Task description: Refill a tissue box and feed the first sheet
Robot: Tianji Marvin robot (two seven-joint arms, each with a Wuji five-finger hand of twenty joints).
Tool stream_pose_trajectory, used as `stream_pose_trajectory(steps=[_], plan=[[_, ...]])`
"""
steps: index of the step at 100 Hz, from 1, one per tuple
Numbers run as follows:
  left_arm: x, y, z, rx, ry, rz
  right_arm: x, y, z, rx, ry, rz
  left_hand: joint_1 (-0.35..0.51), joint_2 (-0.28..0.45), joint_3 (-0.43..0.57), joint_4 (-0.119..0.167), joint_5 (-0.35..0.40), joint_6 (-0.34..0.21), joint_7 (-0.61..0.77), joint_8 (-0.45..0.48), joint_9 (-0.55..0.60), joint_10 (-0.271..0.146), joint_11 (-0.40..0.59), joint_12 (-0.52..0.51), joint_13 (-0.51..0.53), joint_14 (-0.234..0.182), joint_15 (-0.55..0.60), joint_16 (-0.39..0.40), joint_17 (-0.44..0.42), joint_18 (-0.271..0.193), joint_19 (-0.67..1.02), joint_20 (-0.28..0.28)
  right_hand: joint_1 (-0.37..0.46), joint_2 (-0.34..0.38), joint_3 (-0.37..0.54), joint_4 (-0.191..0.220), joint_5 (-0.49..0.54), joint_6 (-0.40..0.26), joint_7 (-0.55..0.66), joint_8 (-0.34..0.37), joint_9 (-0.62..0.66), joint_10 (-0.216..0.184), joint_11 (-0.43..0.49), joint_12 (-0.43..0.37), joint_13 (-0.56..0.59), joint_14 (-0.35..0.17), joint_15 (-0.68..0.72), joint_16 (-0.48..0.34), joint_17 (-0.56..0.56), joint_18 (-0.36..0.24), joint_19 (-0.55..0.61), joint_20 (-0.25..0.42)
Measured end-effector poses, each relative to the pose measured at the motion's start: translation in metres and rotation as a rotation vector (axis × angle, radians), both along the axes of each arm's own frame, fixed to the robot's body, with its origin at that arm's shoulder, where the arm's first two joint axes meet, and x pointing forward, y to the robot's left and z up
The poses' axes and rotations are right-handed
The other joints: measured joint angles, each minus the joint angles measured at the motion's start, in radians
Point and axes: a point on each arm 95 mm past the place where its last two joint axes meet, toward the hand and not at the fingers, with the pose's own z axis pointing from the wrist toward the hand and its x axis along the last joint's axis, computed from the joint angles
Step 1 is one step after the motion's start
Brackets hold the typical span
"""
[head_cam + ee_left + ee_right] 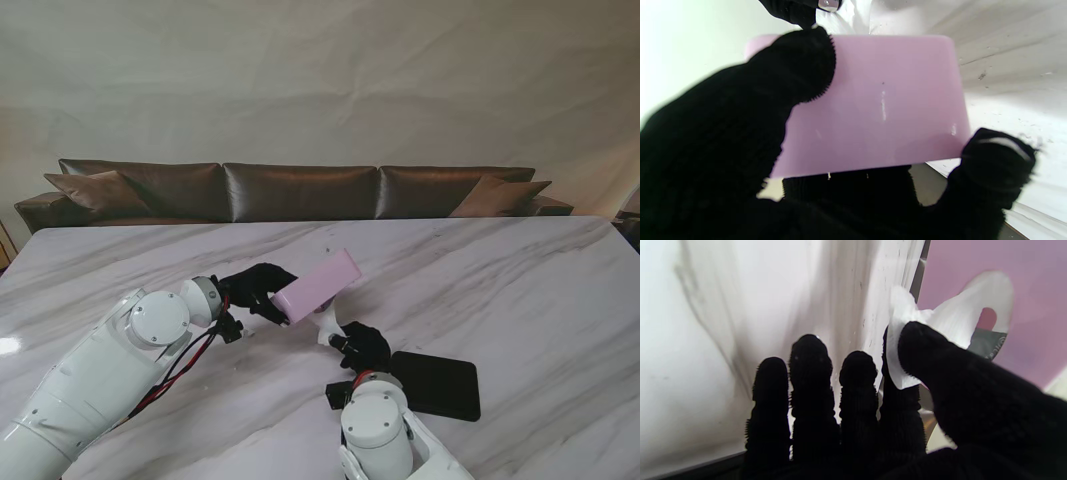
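A pink tissue box is held tilted above the table, my black-gloved left hand shut on its near end. The left wrist view shows the box's flat pink side with my fingers wrapped round its edges. A white tissue sheet hangs out of the box's underside. My right hand pinches that sheet between thumb and forefinger. In the right wrist view the sheet comes out of the oval slot in the pink face, with my thumb on it.
A flat black rectangular panel lies on the white marble table just right of my right hand. A brown leather sofa runs along the table's far edge.
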Motion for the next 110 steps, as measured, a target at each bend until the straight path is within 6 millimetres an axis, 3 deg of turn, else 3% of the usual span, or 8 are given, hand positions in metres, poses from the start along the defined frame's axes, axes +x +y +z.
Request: stream_pose_trajectory(steps=[26,36,41,44,48,66,80,110], plan=[[0.000,0.000,0.000,0.002,-0.001,0.003,-0.004,-0.003,0.001,0.001,-0.009,-0.015,0.000,0.000,0.000,0.000,0.000,0.000,0.000,0.000,0.000,0.000,0.000,0.000,0.000,0.000,0.000,0.000,0.000,0.000,0.000,0.000,0.000,0.000,0.000,0.000,0.011,0.002,-0.013,-0.017,0.012,0.000,0.000,0.000,0.000,0.000,0.000,0.000,-0.001,0.000,0.000,0.000],[0.000,0.000,0.000,0.004,-0.003,0.003,-0.005,-0.003,0.003,0.002,-0.014,-0.008,0.000,0.000,0.000,0.000,0.000,0.000,0.000,0.000,0.000,0.000,0.000,0.000,0.000,0.000,0.000,0.000,0.000,0.000,0.000,0.000,-0.020,-0.023,0.012,0.001,0.011,0.006,-0.018,-0.083,0.012,0.000,-0.014,-0.002,0.000,0.000,0.000,-0.002,-0.005,0.000,0.000,-0.001],[0.000,0.001,0.001,0.005,-0.004,0.005,-0.005,-0.003,0.003,0.004,-0.015,-0.007,0.000,0.000,0.000,0.000,0.000,0.000,0.000,0.000,0.000,0.000,0.000,0.000,0.000,0.000,0.000,0.000,0.000,0.000,0.000,0.000,-0.098,-0.035,0.011,0.025,-0.003,0.047,-0.142,-0.095,-0.015,0.001,-0.033,-0.029,-0.019,0.000,0.000,-0.002,-0.017,0.000,-0.001,-0.001],[0.001,0.001,0.001,0.005,-0.004,0.005,-0.006,-0.004,0.004,0.007,-0.015,-0.004,0.000,0.000,0.000,0.000,0.000,0.000,0.000,0.000,0.000,0.000,0.000,0.000,0.000,0.000,0.000,0.000,0.000,0.000,0.000,0.000,-0.145,-0.023,-0.011,0.056,-0.013,0.075,-0.254,-0.030,-0.044,0.002,-0.049,-0.049,-0.032,0.000,0.000,-0.002,-0.025,0.000,-0.004,-0.001],[0.001,0.001,0.001,0.006,-0.005,0.007,-0.007,-0.004,0.004,0.011,-0.014,0.005,0.000,0.000,0.000,0.000,0.000,0.000,0.000,0.000,0.000,0.000,0.000,0.000,0.000,0.000,0.000,0.000,0.000,0.000,0.000,0.000,-0.178,-0.022,-0.048,0.065,-0.053,0.102,-0.368,0.018,-0.081,0.005,-0.052,-0.063,-0.054,0.000,-0.005,-0.002,-0.028,0.000,-0.009,-0.001],[0.002,0.005,0.003,0.017,-0.012,0.014,-0.009,-0.010,0.010,-0.035,-0.037,0.022,0.000,0.000,0.000,0.000,0.000,0.000,0.000,0.000,0.000,0.000,0.000,0.000,0.000,0.000,0.000,0.000,0.000,0.000,0.000,0.000,-0.218,-0.047,-0.148,0.076,-0.255,0.173,-0.534,0.007,-0.246,0.036,-0.151,-0.146,-0.153,0.000,-0.049,-0.002,-0.059,0.000,-0.029,-0.001],[0.002,0.008,0.003,0.024,-0.013,0.018,-0.011,-0.017,0.020,-0.101,-0.069,0.016,0.000,0.000,0.000,0.000,0.000,0.000,0.000,0.000,0.000,0.000,0.000,0.000,0.000,0.000,0.000,0.000,0.000,0.000,0.000,0.000,-0.241,-0.055,-0.158,0.075,-0.299,0.179,-0.543,-0.013,-0.290,0.047,-0.203,-0.225,-0.189,0.000,-0.112,-0.012,-0.067,0.000,-0.049,-0.001],[0.003,0.014,0.001,0.115,-0.069,0.003,-0.008,-0.028,0.043,-0.190,-0.114,0.028,0.000,0.000,0.000,0.000,0.000,0.000,0.000,0.000,0.000,0.000,0.000,0.000,0.000,0.000,0.000,0.000,0.000,0.000,0.000,0.000,-0.252,-0.054,-0.187,0.074,-0.299,0.185,-0.509,-0.039,-0.307,0.058,-0.236,-0.291,-0.213,0.003,-0.205,-0.038,-0.075,0.000,-0.068,0.001]])
